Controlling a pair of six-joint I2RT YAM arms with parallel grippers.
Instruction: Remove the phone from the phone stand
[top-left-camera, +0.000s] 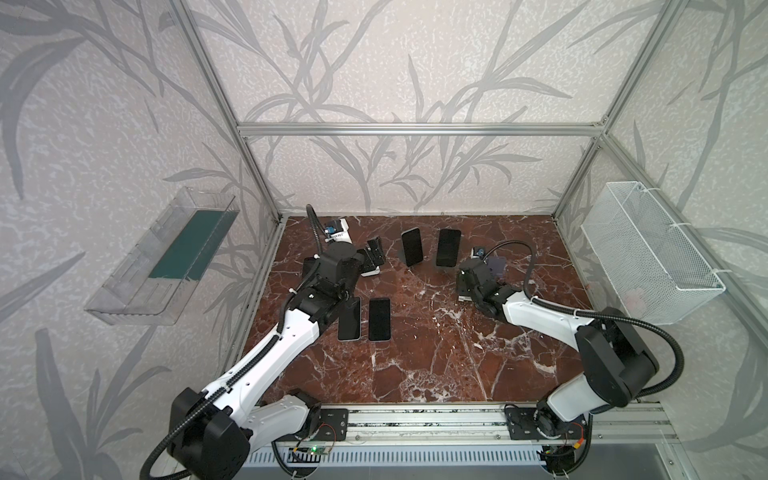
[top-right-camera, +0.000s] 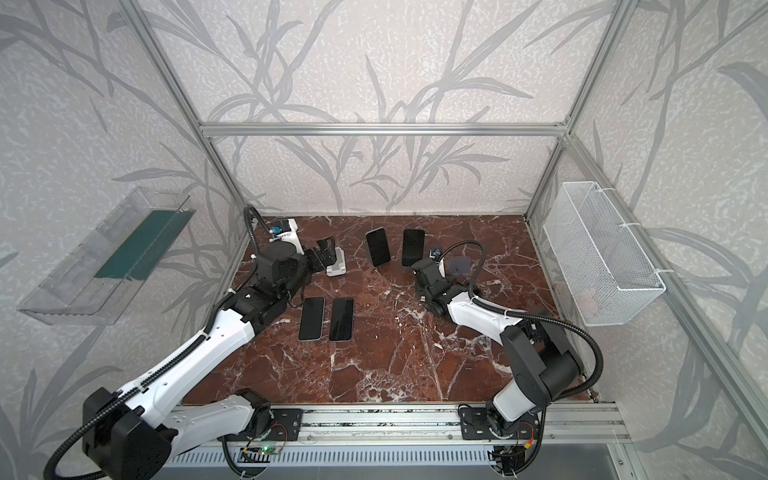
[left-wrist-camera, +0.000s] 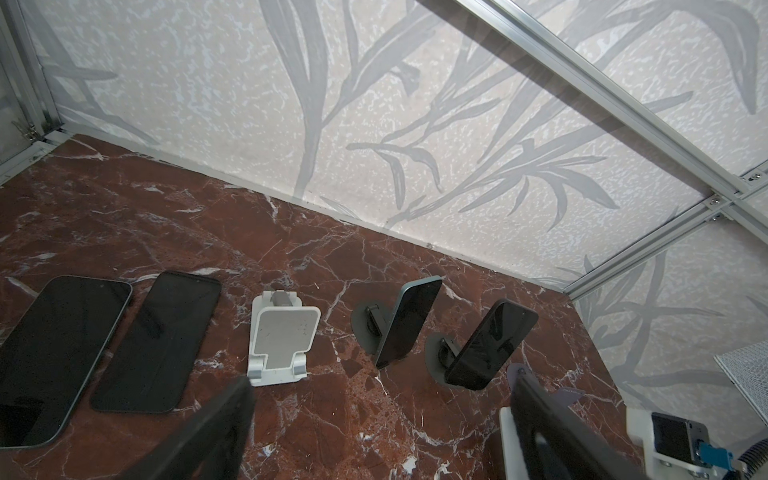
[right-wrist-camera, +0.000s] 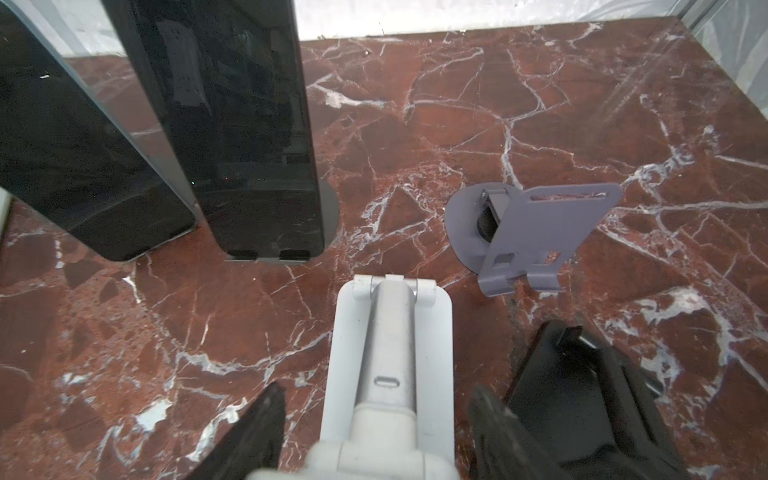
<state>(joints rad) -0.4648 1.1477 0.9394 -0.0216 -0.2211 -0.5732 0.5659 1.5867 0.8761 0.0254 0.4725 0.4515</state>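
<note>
Find the left gripper (left-wrist-camera: 382, 380) at far left spread wide, empty. Far centre, note the phone (top-left-camera: 412, 246) propped on its phone stand (left-wrist-camera: 360, 327): long axis upright, leaning back, screen facing near. Seemingly between removals; next, pinch the side edges, lift clear. Rightward, see the right gripper (right-wrist-camera: 376, 392) part-open astride a white stand (right-wrist-camera: 390, 316); cannot tell whether clamped.

No legible text, brand, number or sign in any view. Phone screens (left-wrist-camera: 409, 322) ahead of the left gripper (left-wrist-camera: 382, 380) dark, blank. White mark (top-left-camera: 310, 296) on that arm's wrist: too small to read.
</note>
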